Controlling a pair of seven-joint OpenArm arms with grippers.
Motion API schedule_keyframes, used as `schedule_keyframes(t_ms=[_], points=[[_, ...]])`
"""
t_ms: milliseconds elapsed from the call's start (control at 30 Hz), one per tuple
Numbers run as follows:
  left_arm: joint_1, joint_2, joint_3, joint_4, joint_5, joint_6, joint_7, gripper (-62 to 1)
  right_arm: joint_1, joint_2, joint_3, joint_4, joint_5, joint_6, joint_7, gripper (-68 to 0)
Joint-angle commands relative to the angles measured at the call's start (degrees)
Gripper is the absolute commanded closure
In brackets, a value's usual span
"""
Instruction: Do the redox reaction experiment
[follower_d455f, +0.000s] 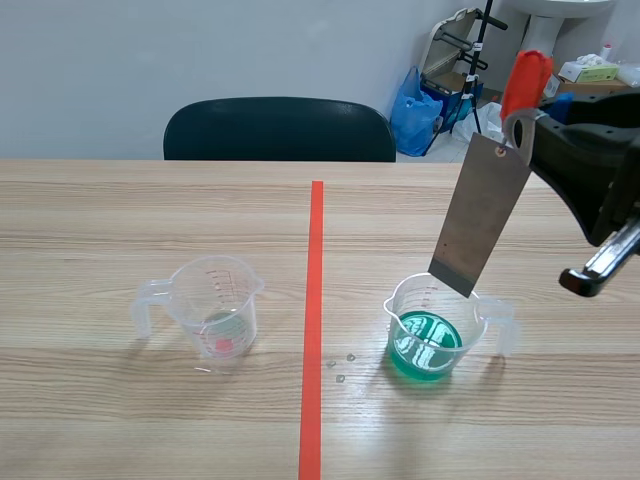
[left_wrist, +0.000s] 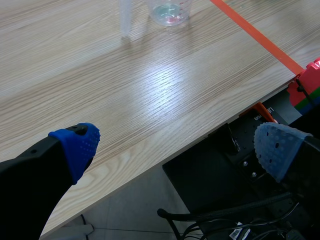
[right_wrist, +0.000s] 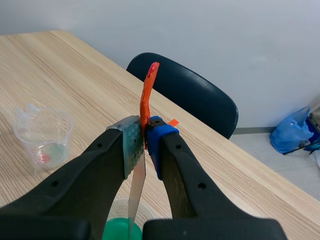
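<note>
A metal scraper (follower_d455f: 480, 215) is clamped in the right gripper (right_wrist: 145, 145), its blade tilted over the cup of green liquid (follower_d455f: 425, 345). The left gripper (left_wrist: 177, 147) is held open over the table (left_wrist: 150, 90) edge.

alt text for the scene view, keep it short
The right gripper holds a metal scraper by its orange-red handle, blade tilted over a measuring cup of green liquid on a wooden table. A nearly empty cup stands across the tape line.
</note>
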Motion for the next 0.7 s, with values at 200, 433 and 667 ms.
schedule_keyframes(t_ms=[200,433,667], points=[[0.0,0.3,0.4,0.9,-0.4,-0.1,-1.2,-62.3,1.1,-0.2,-2.3,-2.0,-1.2,-0.2,3.0,-2.0],[0.0,0.3,0.4,0.9,-0.4,-0.1,-1.2,-62.3,4.7,-0.9,-6.9,-6.7,-2.2,-0.2,4.9,-2.0],[0.0,0.3,0.4,0.9,-0.4,-0.1,-1.2,-62.3,6.7,-5.6,-9.5,-11.6,-8.4,-0.1,6.8,-2.0]])
